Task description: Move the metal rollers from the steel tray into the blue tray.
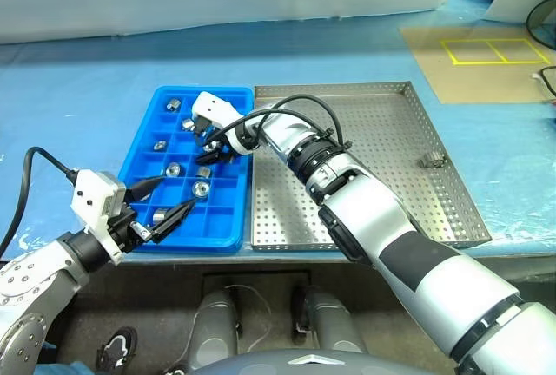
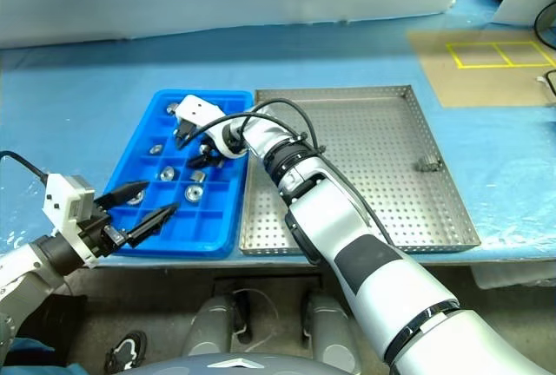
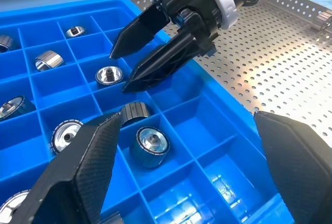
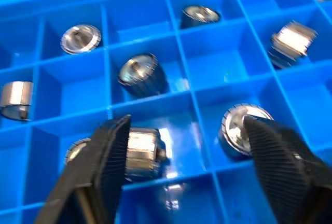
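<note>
The blue tray (image 1: 228, 219) lies left of the steel tray (image 1: 373, 123), and several metal rollers (image 1: 174, 168) sit in its compartments. One roller (image 1: 432, 161) lies near the steel tray's right rim. My right gripper (image 1: 208, 149) hangs open over the middle of the blue tray, with nothing between its fingers. A ribbed roller (image 4: 140, 151) lies on its side in the compartment just below it, also seen as the ribbed roller (image 3: 136, 112) from the left wrist. My left gripper (image 1: 176, 193) stands open over the tray's near left corner, holding nothing.
Both trays rest on a pale blue sheet (image 1: 78, 106) near the table's front edge. A brown board with yellow tape squares (image 1: 486, 54) lies at the back right. Black cables (image 1: 543, 19) lie at the far right.
</note>
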You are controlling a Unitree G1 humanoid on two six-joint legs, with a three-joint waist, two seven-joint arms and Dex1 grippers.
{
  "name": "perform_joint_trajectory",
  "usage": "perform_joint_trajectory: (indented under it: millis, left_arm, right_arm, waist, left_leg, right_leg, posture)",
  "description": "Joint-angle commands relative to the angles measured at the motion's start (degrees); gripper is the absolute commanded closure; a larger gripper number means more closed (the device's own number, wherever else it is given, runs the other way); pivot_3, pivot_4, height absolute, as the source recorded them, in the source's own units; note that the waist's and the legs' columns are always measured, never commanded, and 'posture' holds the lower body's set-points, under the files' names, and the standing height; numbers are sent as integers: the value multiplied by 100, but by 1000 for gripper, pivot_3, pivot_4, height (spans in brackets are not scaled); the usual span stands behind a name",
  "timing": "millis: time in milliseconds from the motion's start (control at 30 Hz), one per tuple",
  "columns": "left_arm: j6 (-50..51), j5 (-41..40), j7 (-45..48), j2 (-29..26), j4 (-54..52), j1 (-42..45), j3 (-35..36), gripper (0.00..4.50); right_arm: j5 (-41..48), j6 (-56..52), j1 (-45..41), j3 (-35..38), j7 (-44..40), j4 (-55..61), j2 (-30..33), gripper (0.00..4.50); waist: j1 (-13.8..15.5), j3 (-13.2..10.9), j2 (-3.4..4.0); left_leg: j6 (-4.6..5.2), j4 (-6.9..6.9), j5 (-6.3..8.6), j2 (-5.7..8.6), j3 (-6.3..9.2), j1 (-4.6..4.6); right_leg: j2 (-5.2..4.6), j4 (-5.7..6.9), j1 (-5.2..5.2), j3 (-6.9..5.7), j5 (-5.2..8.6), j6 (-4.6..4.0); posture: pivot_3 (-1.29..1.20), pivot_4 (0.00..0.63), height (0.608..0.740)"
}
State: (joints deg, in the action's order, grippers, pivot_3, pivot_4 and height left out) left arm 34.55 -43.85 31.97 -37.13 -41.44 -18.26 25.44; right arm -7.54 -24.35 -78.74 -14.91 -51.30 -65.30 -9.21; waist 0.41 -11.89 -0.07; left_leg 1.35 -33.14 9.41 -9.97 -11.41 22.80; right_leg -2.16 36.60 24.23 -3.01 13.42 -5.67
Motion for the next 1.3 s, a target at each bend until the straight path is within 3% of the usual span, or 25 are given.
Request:
perform_joint_trajectory:
  millis: [33, 367, 667, 967, 1300]
  left_arm:
    - [28, -91, -36, -50, -224, -11, 38, 194]
    - [91, -142, -102, -42, -255, 25, 16, 194]
    - [103, -150, -148, -52, -278, 38, -41, 194]
    - [65, -133, -122, -35, -258, -39, -22, 194]
    - [22, -80, -104, -4, -235, -61, -71, 194]
  right_arm:
    - [22, 2, -201, -29, -49, 98, -296, 1048]
    - [416, -603, -249, 107, -929, 447, -313, 1048]
    - [338, -402, -145, 61, -142, 331, -494, 1048]
    - [380, -582, -11, -176, -462, 501, -508, 1048]
    - [324, -715, 163, -337, -273, 457, -637, 1048]
  waist:
    - [-30, 0, 0]
    - [-60, -1, 1]
    - [-61, -1, 1]
    - [-61, -1, 1]
    - [-60, -1, 1]
  left_leg:
    - [2, -2, 1, 0, 0, 11]
    - [-4, -9, -2, -3, 0, -21]
    - [-5, -9, -2, -3, 0, -23]
    - [-5, -8, -1, -3, 0, -23]
    - [-5, -8, -2, -3, 0, -23]
  right_leg:
    - [0, 0, 7, -1, 0, 0]
    - [-2, 9, -18, -2, 0, 1]
    - [-2, 9, -20, -3, 0, 1]
    - [-2, 9, -20, -2, 0, 1]
    - [-2, 9, -20, -2, 0, 1]
  posture:
    - [-185, 150, 740]
    - [-186, 150, 740]
    - [-181, 150, 740]
    - [-179, 150, 740]
    - [-178, 150, 740]
